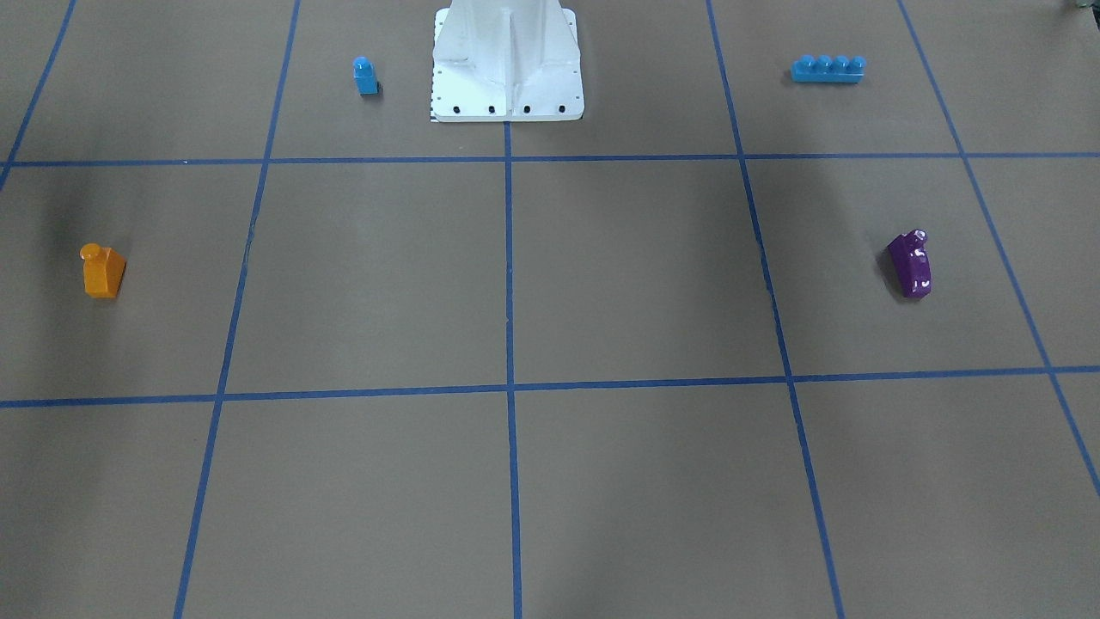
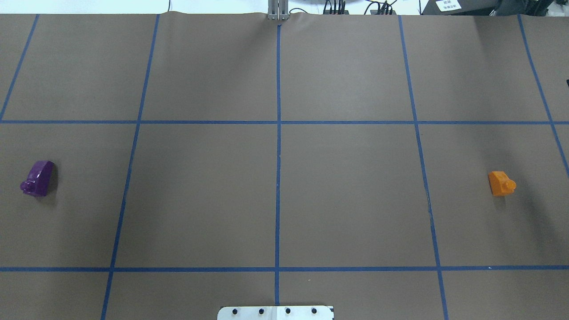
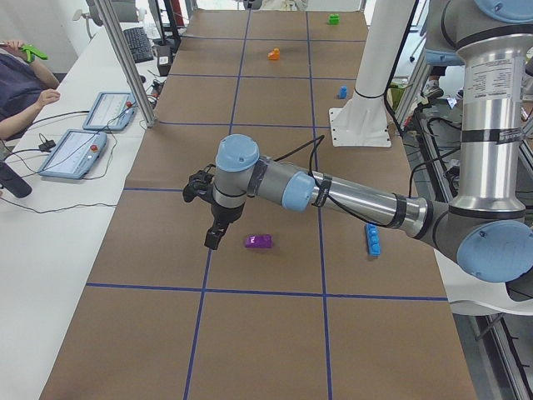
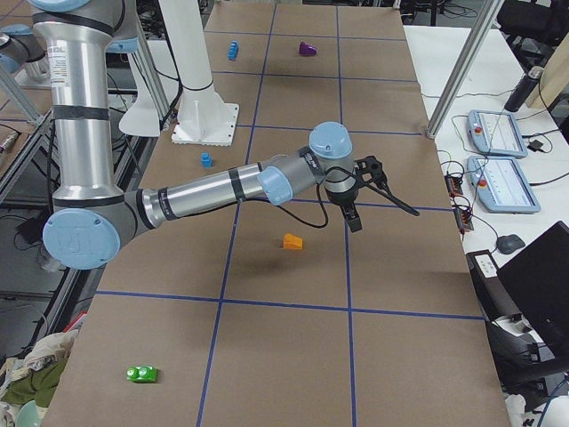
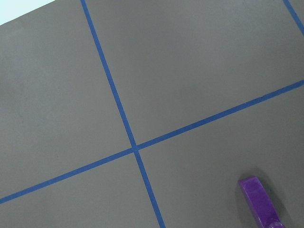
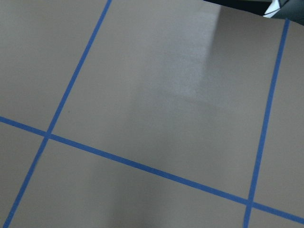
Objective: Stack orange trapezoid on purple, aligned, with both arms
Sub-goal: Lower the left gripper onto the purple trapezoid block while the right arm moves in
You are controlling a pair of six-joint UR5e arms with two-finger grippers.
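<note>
Left end effector (image 3: 214,241) near purple (image 3: 258,241), right end effector (image 4: 355,223) near orange trapezoid (image 4: 292,241); both are open.

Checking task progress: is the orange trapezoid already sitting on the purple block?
No, in the overhead view the orange trapezoid sits alone at the right, with the purple block far off at the left.

Overhead and front views opposed above table (image 2: 200,200), side views from its ends, wrist views close

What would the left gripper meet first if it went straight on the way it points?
The left gripper points down, so probably the table beside the purple block; depth unclear.
</note>
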